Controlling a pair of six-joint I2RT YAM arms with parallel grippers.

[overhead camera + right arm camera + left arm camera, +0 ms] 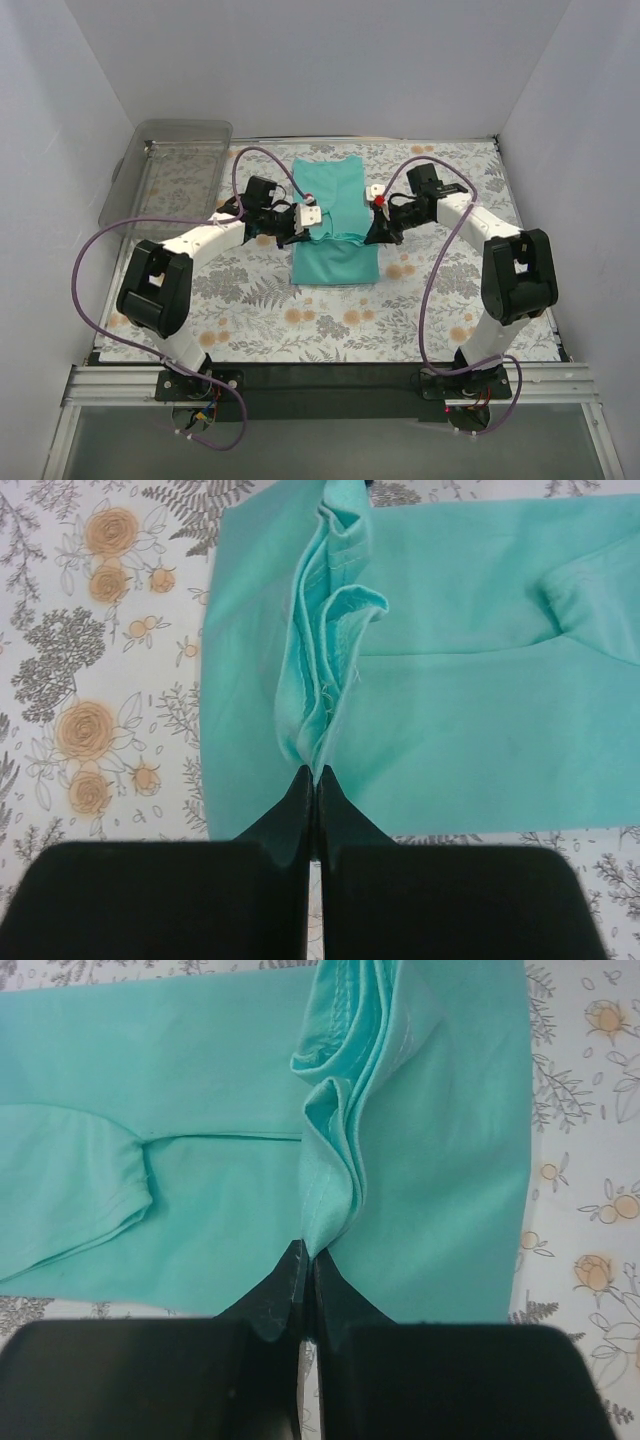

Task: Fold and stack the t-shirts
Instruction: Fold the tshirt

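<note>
A teal t-shirt [335,225] lies in the middle of the table, its sleeves folded in. My left gripper [297,235] is shut on a bunched fold of its left edge; in the left wrist view [310,1250] the cloth [330,1150] rises in pleats from the closed jaws. My right gripper [375,232] is shut on a bunched fold of the right edge; in the right wrist view [315,773] the pleated cloth [325,650] stands up from the closed jaws. The shirt's middle is lifted into a ridge between the two grippers.
A clear plastic bin [170,170] stands at the back left. The table [260,310] wears a floral cloth. White walls close in the back and both sides.
</note>
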